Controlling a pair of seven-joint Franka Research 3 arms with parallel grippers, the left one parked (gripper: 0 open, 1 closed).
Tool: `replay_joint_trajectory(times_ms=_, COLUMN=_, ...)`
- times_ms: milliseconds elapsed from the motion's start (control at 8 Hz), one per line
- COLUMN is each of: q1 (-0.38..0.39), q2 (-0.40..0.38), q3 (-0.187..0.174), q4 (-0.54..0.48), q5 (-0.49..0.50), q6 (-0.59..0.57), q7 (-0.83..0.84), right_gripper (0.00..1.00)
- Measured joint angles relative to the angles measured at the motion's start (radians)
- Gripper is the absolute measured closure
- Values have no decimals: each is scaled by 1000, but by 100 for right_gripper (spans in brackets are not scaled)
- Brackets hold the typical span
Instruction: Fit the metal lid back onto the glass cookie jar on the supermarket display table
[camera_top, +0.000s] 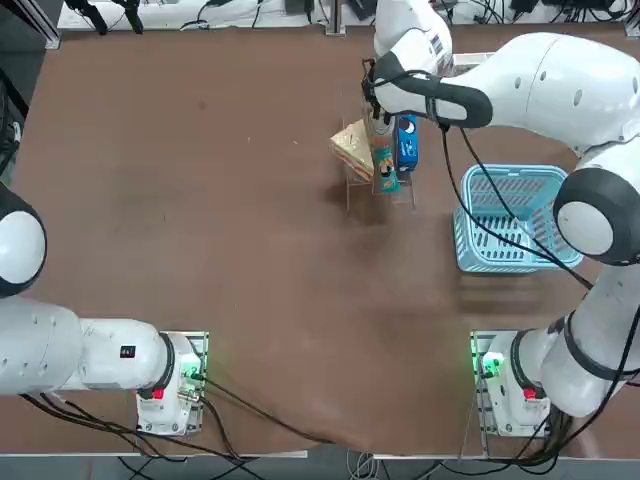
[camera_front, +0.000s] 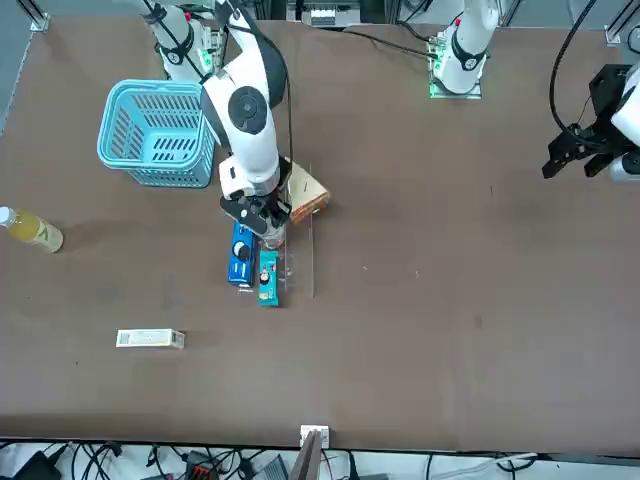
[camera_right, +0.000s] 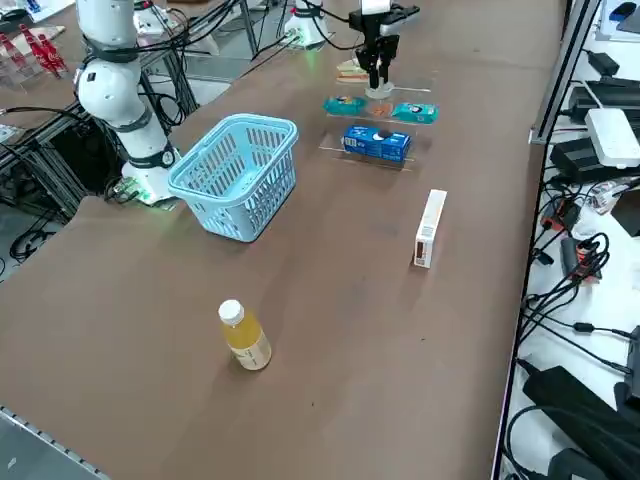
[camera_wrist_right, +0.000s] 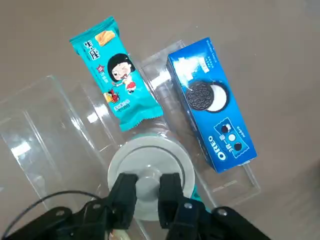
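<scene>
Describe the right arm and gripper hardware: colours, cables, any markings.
The right arm is glossy white, with rounded links and dark grey bands and round caps at the joints. A black cable runs loose along it over the blue basket. Its base shows a green light and red part. The right gripper is black with two blocky fingers.

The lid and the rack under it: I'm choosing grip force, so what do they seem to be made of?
The metal lid looks like pale, satin-finished metal, with a soft sheen and a raised centre knob that the right gripper pinches. The rack looks like clear glossy acrylic: it shows the table through it, with bright glints along its edges.
</scene>
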Motion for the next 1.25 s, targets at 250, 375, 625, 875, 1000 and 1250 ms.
replay_joint_trajectory(times_ms=250, q1=0, q2=-2, q3=0, q4=-5, q5=0, q6=2, q7=0, right_gripper=73)
replay_joint_trajectory(times_ms=375, q1=0, q2=-4, q3=0, q4=-8, q5=0, q6=3, q7=0, right_gripper=73)
replay_joint_trajectory(times_ms=625, q1=1, q2=-5, q3=0, q4=-13, q5=0, q6=-3, q7=-3, right_gripper=73)
replay_joint_trajectory(times_ms=875, q1=2, q2=-6, q3=0, q4=-13, q5=0, q6=-7, q7=-4, right_gripper=73)
replay_joint_trajectory(times_ms=1000, q1=2, q2=-6, q3=0, q4=-13, q5=0, q6=-7, q7=-4, right_gripper=73)
replay_joint_trajectory(times_ms=1250, q1=2, q2=-7, q3=0, q4=-13, q5=0, q6=-8, q7=-4, right_gripper=71)
